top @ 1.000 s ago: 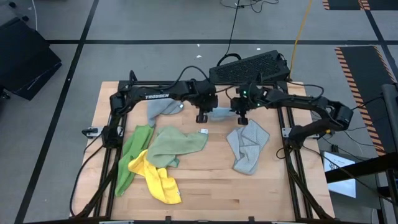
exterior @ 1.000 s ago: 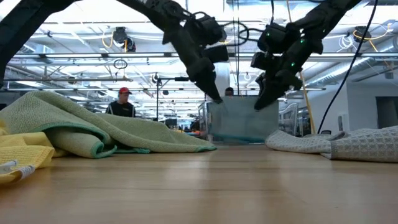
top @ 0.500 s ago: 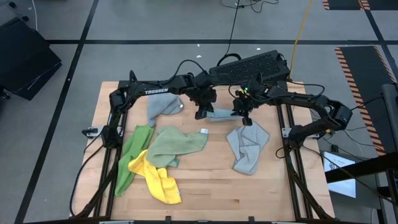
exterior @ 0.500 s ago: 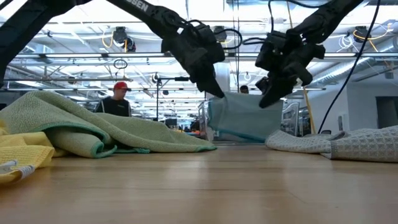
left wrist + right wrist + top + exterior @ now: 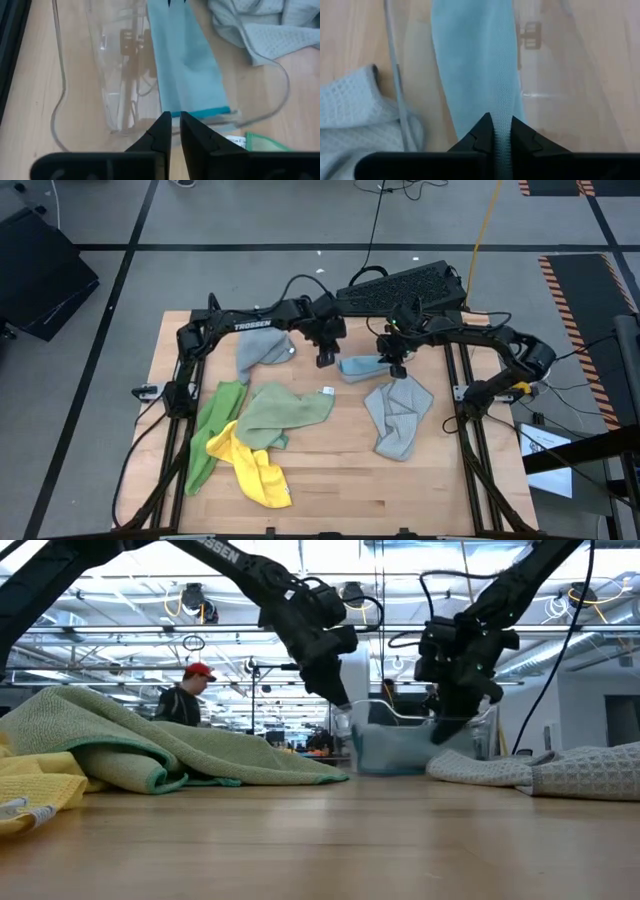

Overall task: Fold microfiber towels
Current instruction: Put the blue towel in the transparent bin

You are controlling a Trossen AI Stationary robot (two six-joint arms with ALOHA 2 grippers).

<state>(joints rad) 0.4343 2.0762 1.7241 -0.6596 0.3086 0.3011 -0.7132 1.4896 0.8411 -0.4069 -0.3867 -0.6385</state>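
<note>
**Blue towel going down into the bin at twelve o'clock**

At the left of the table, from eight to ten o'clock, wait the bright green towel, the yellow towel, the sage green towel and one grey towel. All are crumpled, so I judge them not yet folded.

The left gripper hangs near twelve o'clock. Its jaws stand only a little apart, with no cloth between them. The towel's hem lies just beyond its tips, which looks like a corner let go.

The light blue towel lies as a narrow folded strip inside the clear plastic bin, probably where finished pieces are collected.

The right gripper pinches the strip's other end, jaws narrow on the cloth, likely to keep the fold flat while it settles.

The second grey towel lies loose at four o'clock.
</note>
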